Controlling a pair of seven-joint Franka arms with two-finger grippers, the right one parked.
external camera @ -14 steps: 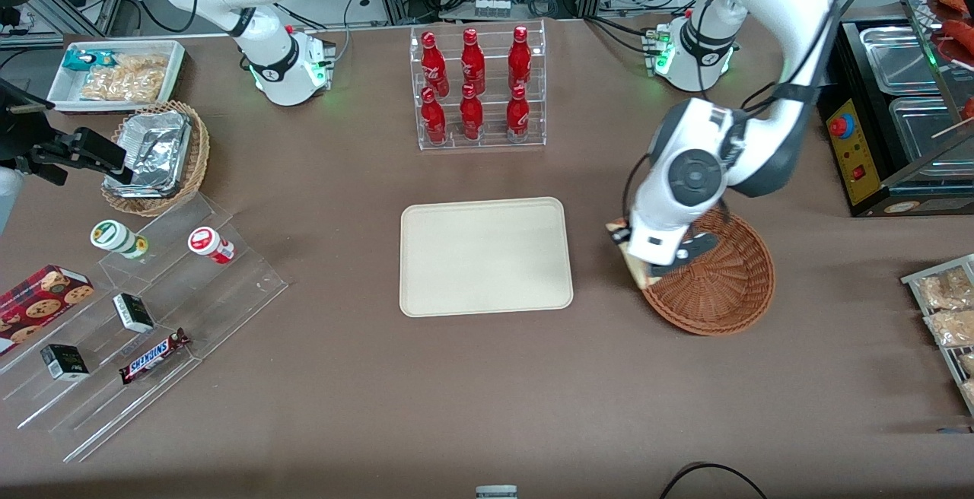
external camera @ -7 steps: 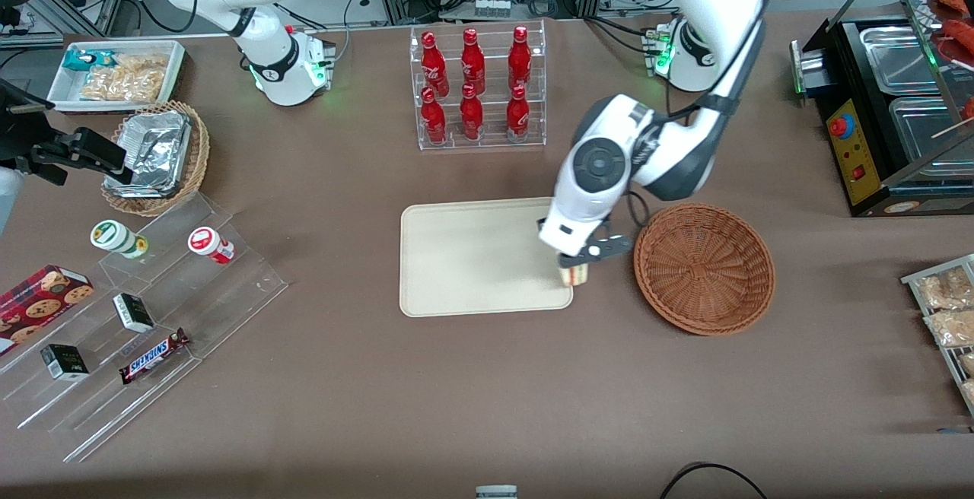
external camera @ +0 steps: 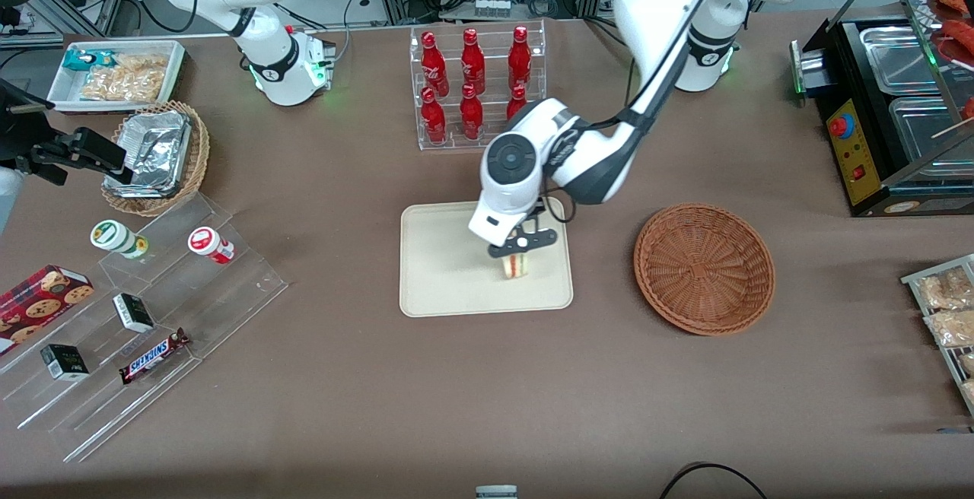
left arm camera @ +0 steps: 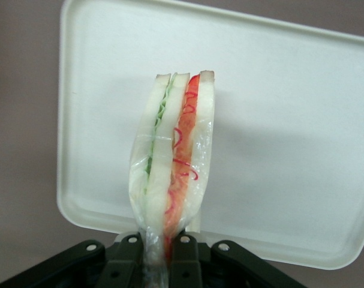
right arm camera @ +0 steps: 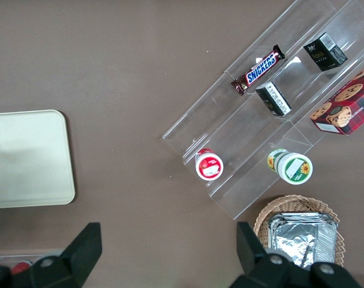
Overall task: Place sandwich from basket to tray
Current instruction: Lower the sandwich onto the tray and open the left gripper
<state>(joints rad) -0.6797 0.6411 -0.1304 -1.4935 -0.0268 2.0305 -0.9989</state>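
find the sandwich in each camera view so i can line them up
Front view: sandwich hangs from the gripper above the tray.
Left wrist view: sandwich, wrapped in clear film, pinched in the gripper.
Right wrist view: not in it.
Shared landmark: the tray.

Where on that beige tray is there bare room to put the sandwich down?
Nearly everywhere: the tray is bare, widest toward the parked arm's end. The hand holds the sandwich above the part nearer the basket. The bottle rack crowds only the table past the tray's rim.
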